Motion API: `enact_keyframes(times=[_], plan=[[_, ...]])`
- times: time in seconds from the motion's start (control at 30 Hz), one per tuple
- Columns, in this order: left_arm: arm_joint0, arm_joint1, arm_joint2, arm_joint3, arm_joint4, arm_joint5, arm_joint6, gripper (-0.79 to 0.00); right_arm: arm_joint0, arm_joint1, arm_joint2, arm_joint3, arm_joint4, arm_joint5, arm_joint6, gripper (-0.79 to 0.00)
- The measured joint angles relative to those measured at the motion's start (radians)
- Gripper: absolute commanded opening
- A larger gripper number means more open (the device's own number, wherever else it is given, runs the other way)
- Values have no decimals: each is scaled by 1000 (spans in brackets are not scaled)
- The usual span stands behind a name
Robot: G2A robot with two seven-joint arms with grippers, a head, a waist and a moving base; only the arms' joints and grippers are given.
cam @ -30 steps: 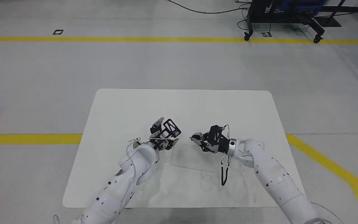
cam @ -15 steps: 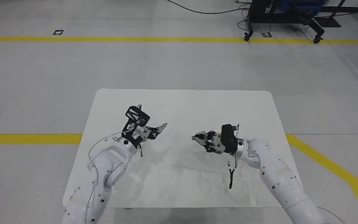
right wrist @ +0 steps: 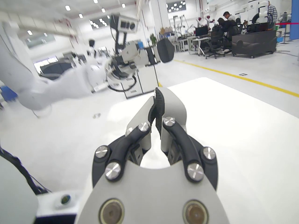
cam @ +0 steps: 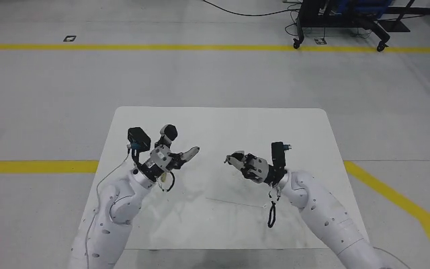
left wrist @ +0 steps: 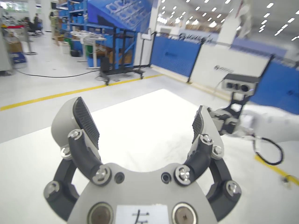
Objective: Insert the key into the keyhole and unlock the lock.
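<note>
The white table (cam: pixel 222 128) is standing on a pale grey floor (cam: pixel 201 74) with yellow lines (cam: pixel 201 47) beside and beyond it, while the left gripper (left wrist: pixel 139 107) and right gripper (right wrist: pixel 156 96) are showing black ribbed pads (left wrist: pixel 85 120).

Left arm (cam: pixel 117 208), right arm (cam: pixel 322 208): glossy white shells in rounded segments, rows of small dark dots along each.
Left claw (left wrist: pixel 140 108), right claw (right wrist: pixel 157 99): pale grey fingers (left wrist: pixel 60 122), black ribbed pads (left wrist: pixel 84 117), black curved links (left wrist: pixel 85 155), bright round screws (left wrist: pixel 183 172), grey base plate (left wrist: pixel 140 194) with two round metal insets (left wrist: pixel 101 214).
White label (left wrist: pixel 141 214), black mark, on the left claw's plate.
Black camera box (cam: pixel 139 139) on each wrist.
Black cable (cam: pixel 271 212), looped, at the right wrist.
</note>
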Motion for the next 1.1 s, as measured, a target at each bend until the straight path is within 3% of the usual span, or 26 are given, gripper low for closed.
enact_keyframes(times=[0.2,0.3,0.4,0.57,0.67,0.87,1.0,1.1], plan=[[-113,10,63,209,-429,-246,-199,0,39,36,-63,-40,409,0,202,-785],[-198,21,118,297,-599,-200,-446,0,45,45,-68,-44,576,0,274,-785],[-208,22,119,299,-657,-116,-609,0,44,44,-67,-43,564,0,262,-785],[-202,22,122,296,-603,-119,-515,0,44,44,-67,-43,542,0,262,-785],[-192,22,149,276,-625,-150,-540,0,34,40,-85,-47,565,5,276,-785],[-220,20,198,320,-795,-233,-591,0,80,-1,-219,25,789,-1,395,-785],[-248,18,222,342,-786,-245,-617,0,133,-32,-283,87,932,0,465,-785],[-256,16,235,349,-777,-252,-606,-43,159,-48,-299,126,998,0,505,-785]])
